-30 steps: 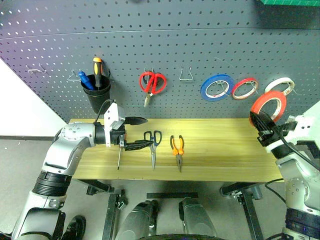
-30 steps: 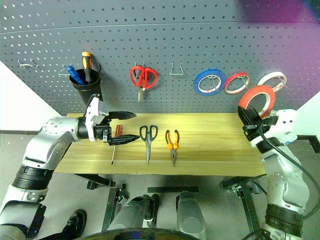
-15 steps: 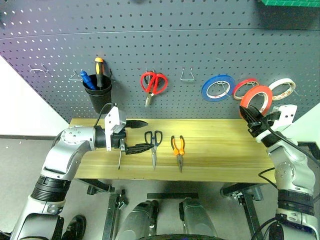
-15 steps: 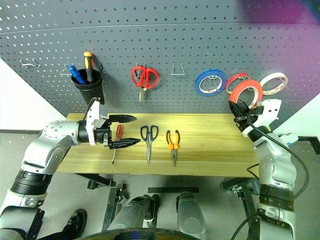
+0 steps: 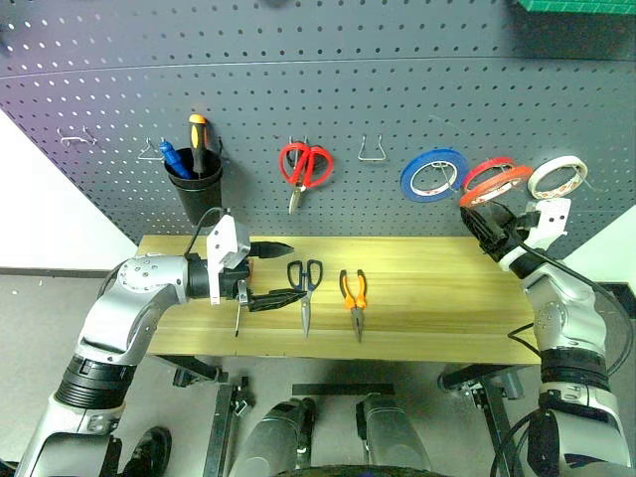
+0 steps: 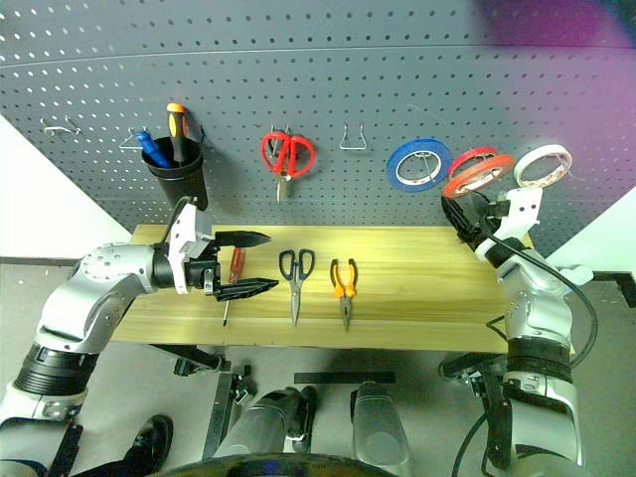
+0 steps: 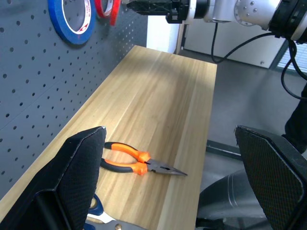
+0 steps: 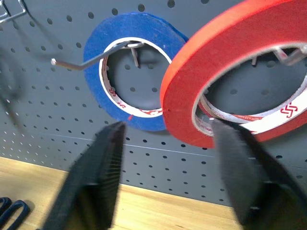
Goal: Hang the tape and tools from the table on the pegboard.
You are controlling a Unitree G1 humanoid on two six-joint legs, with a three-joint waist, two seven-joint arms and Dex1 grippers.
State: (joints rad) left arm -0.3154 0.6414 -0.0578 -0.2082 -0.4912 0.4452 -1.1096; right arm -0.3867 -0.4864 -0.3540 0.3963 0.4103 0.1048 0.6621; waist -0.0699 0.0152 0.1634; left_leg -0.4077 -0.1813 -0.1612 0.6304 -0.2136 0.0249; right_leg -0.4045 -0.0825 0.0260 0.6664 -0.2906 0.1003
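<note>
Hanging from a wire hook on the pegboard (image 5: 328,89), the red tape (image 5: 494,180) tilts in front of a second red ring, between the blue roll (image 5: 432,172) and the white roll (image 5: 556,177), which suggests the first item of the job is done or very nearly so. The right claw (image 5: 484,221) sits just below and beside the tape; in the right wrist view its two black fingers (image 8: 93,177) stand apart with the tape's lower edge above the gap between them, and whether they touch it cannot be told. Three tools are left on the wooden table (image 5: 437,298): the pliers (image 5: 353,294) with orange handles, the dark-handled scissors (image 5: 304,283) just beside them, and the slim screwdriver (image 5: 238,308) with its red handle partly hidden. The left claw (image 5: 278,270) hovers over the table's left part with its fingers spread wide, one above the other, its tips past the screwdriver and just short of the scissors, gripping nothing. Red-handled scissors (image 5: 303,166) and a black cup (image 5: 194,194) holding a yellow-and-black screwdriver are on the board, with an empty hook (image 5: 372,149) between the scissors and the blue roll. By this reckoning roughly a quarter of the work is finished, and the screwdriver looks the nearest next pick for the left claw.
</note>
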